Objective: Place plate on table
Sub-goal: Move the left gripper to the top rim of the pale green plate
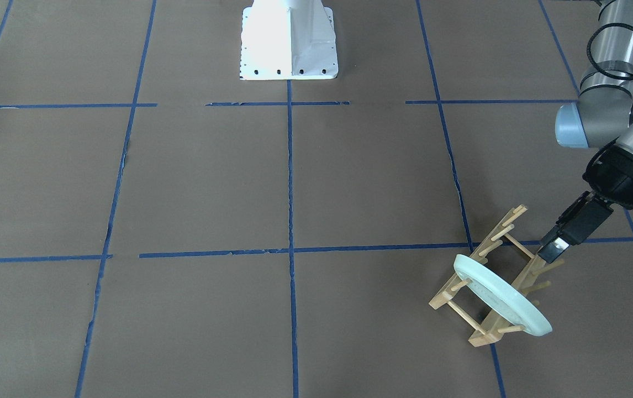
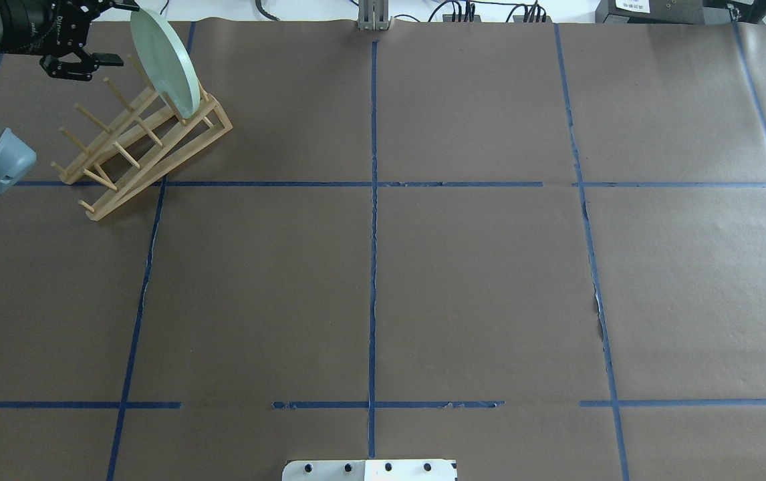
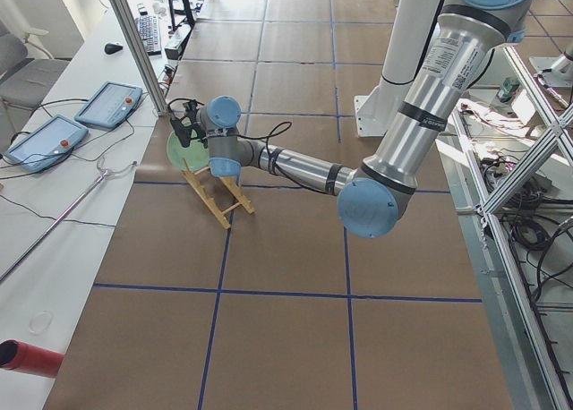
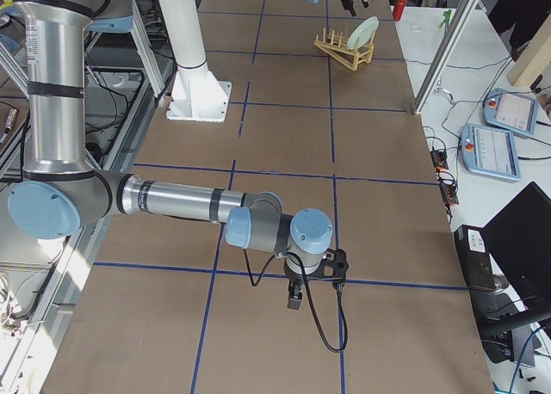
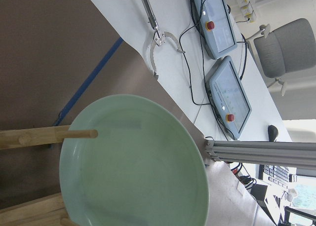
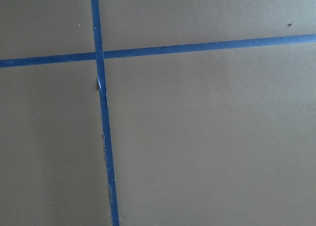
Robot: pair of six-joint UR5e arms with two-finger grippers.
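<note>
The table is covered with brown paper and divided by blue tape lines, and all that matters here stands in the far corner on the robot's left, close to the operators' desk. There the plate stands on its edge in the end slot of the wooden rack, leaning a little against the pegs; it is not yet on the table. The left hand is moving towards the plate's upper rim with its fingers spread, holding nothing. In the left wrist view one peg lies across the face of the plate, so the rim is the only good place to take. I think you should bring one finger in front of the rim and one behind it, near the top, and go deep enough before you press them together, because glazed ceramic probably slips. Lift along the direction of the pegs, not sideways; the rack looks light and may tip or come up with the plate. Only when the plate is free of the pegs should you turn it flat and lower it onto bare paper beside the rack. The right hand hangs low over the table, well apart from all this, and its fingers are spread.
</note>
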